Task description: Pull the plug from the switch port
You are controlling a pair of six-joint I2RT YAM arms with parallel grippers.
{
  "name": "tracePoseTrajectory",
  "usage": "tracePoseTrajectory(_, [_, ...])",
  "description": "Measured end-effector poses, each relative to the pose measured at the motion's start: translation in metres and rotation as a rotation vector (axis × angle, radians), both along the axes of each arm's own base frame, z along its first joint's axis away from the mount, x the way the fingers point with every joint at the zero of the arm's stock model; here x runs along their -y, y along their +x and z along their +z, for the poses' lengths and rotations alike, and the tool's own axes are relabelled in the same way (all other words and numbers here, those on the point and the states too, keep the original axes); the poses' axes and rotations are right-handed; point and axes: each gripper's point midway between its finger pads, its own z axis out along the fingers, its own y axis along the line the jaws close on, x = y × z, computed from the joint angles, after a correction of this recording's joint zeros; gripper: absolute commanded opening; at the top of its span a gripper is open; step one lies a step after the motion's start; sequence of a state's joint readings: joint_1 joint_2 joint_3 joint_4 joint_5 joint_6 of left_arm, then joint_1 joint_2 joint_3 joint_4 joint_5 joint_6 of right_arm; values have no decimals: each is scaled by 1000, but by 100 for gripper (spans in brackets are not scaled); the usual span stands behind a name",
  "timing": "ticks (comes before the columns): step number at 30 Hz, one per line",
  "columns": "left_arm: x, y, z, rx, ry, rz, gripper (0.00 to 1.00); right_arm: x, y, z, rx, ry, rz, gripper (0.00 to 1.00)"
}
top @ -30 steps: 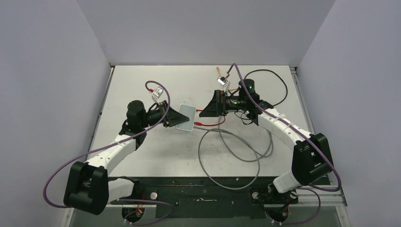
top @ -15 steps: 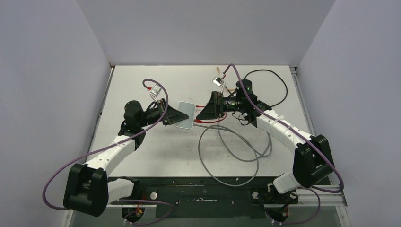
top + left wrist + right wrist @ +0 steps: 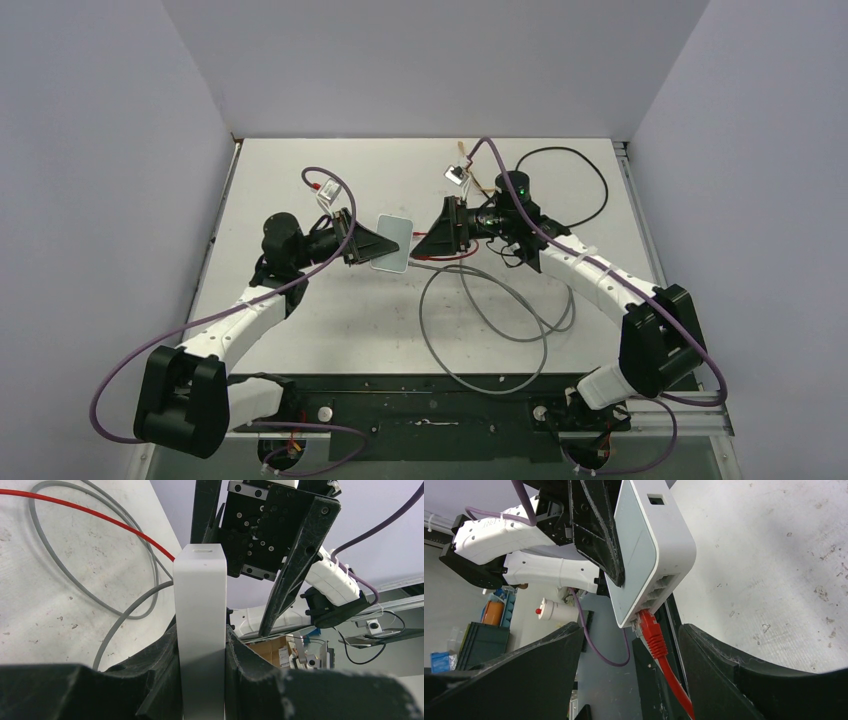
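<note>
Two arms meet over the bench (image 3: 300,330). Top view: left end effector (image 3: 380,243) holds the switch (image 3: 397,232) tilted. Right end effector (image 3: 421,248) has closed the gap over the last second and is now just beside the switch's right edge, red cable (image 3: 455,258) trailing below. Left wrist: fingers clamped on both switch faces. Right wrist: fingers apart, straddling the red plug (image 3: 651,631) without touching it; plug seated in end port (image 3: 642,615). Reads as pre-grasp; pull not begun.

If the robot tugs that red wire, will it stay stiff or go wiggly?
Probably wiggly: the red wire bends in a loose curve over the table. Its plug looks like hard plastic, so it likely keeps its shape if pinched.
</note>
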State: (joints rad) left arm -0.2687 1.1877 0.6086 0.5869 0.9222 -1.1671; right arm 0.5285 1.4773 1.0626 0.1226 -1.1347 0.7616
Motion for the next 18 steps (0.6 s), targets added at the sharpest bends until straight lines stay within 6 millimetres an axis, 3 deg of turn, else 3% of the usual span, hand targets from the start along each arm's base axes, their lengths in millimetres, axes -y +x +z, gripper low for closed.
tracePoseTrajectory(7, [0,0,0,0,0,0,0,-1,-3,-5,-9,-5,6,58])
tracePoseTrajectory(11, [0,0,0,0,0,0,0,-2,-5,-6,-15,-5,16,46])
tracePoseTrajectory(18, [0,0,2,2,-3,-3,0,-3,-3,-9,-22,-9,16,39])
